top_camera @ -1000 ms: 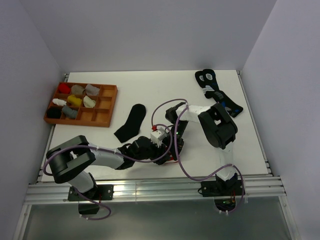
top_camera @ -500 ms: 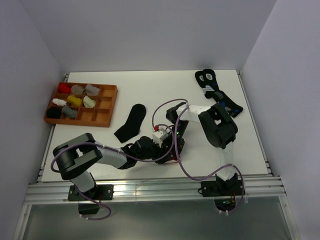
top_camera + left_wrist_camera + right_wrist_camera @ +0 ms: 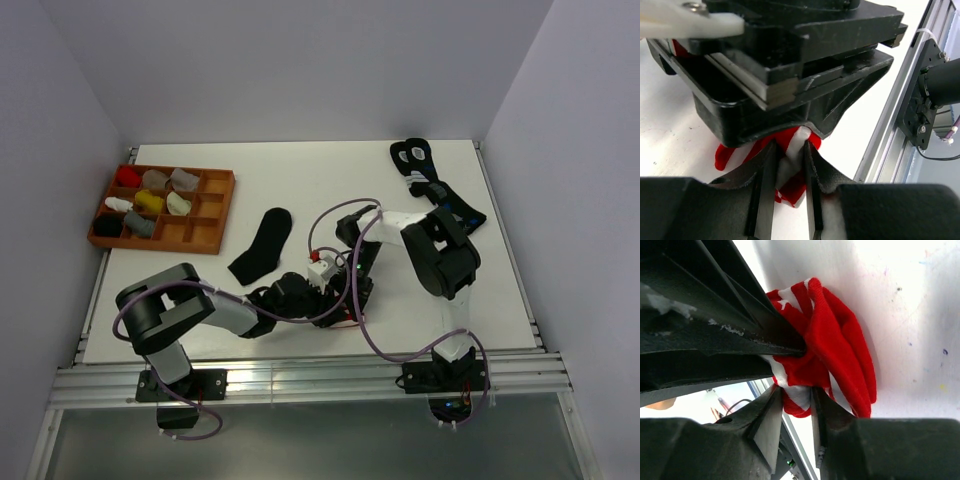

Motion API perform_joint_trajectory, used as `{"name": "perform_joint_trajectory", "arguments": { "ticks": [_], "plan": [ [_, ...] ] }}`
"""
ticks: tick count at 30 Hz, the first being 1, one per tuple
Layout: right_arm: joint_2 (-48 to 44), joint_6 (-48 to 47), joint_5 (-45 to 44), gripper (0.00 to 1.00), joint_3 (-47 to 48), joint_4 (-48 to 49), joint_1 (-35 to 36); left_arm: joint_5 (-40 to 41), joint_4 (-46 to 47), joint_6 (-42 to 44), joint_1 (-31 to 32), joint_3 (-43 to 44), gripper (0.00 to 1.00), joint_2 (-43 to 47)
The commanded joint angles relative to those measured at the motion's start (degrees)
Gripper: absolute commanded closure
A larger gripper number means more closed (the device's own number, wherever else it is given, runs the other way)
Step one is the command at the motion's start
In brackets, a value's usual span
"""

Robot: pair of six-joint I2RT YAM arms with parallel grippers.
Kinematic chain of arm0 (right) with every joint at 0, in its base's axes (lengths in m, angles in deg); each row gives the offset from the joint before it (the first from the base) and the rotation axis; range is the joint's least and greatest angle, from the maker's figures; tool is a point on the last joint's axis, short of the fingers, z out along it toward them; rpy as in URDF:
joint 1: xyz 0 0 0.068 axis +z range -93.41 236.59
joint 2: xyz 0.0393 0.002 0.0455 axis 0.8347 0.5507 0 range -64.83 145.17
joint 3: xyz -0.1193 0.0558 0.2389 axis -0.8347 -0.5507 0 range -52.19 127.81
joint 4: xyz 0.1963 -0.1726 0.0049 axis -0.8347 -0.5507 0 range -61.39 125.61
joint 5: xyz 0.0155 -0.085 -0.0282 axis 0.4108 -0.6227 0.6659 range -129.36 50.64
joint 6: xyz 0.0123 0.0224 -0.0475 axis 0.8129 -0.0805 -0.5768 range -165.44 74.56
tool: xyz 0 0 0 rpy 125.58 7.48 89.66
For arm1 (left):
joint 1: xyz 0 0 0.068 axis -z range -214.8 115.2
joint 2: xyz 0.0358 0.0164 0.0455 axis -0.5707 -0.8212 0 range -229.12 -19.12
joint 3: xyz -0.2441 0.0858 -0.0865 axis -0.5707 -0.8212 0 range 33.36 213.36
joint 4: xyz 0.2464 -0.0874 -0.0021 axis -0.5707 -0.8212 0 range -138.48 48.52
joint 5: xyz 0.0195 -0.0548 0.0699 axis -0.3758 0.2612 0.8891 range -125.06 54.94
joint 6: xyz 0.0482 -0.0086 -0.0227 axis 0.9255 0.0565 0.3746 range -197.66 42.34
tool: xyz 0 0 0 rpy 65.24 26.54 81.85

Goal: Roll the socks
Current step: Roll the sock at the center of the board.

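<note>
**Two arms, one sock:** 2 robot arms meet nose to nose over a white bench (image 3: 300,175), both nipping the same red-and-white striped ankle sock (image 3: 840,340). The left end effector (image 3: 788,160) is nearly closed, its 2 dark fingers (image 3: 763,186) pressing a fold of striped fabric between them. The right end effector (image 3: 796,397), likewise narrowed to a slit, pinches the lower edge of the bunched sock.

The sock lies crumpled on the bench, between and beneath the 2 end effectors. The right end effector's black housing looms just ahead of the left fingers, filling most of the left wrist view and covering the sock's upper part. From overhead, both wrists and looping purple cables (image 3: 330,210) hide the sock almost entirely.

Just beyond the left end effector, to its left, a plain black ankle sock (image 3: 262,245) lies flat, apart from both. Farther left and beyond, an orange-brown compartment tray (image 3: 222,178) holds small rolled bundles (image 3: 150,201) in red, grey, yellow, white and black. Well beyond the right end effector, to its right, dark socks with white rings and blue marks (image 3: 430,185) sprawl near the far corner. A silver metal rail (image 3: 300,375) runs along the bench's near edge.
</note>
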Motion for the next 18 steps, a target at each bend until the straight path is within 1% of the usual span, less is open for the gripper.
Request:
{"name": "perform_joint_trajectory", "arguments": {
  "ticks": [1,5,10,11,18],
  "plan": [
    [-1.85,-0.21,-3.51,0.66,-1.26,8.17,-0.8,-0.53,-5.61,-0.64,0.4,-0.4,1.0,-3.84],
    [-3.88,0.14,-2.9,0.6,-1.61,8.08,-2.12,-0.79,-4.99,-1.52,0.4,-0.84,1.0,-4.81],
    [-7.22,0.93,-2.28,0.56,-2.84,8.43,-3.88,-0.88,-5.07,-2.14,0.4,-1.2,1.0,-5.16],
    [-7.66,1.02,-2.19,0.54,-3.11,8.69,-4.66,-0.79,-5.34,-2.23,0.4,-1.02,1.0,-5.16],
    [-13.1,0.58,-1.31,0.52,-5.12,8.6,-8.62,-1.67,-8.42,-2.93,0.13,-0.75,1.0,-5.52]
  ]
}}
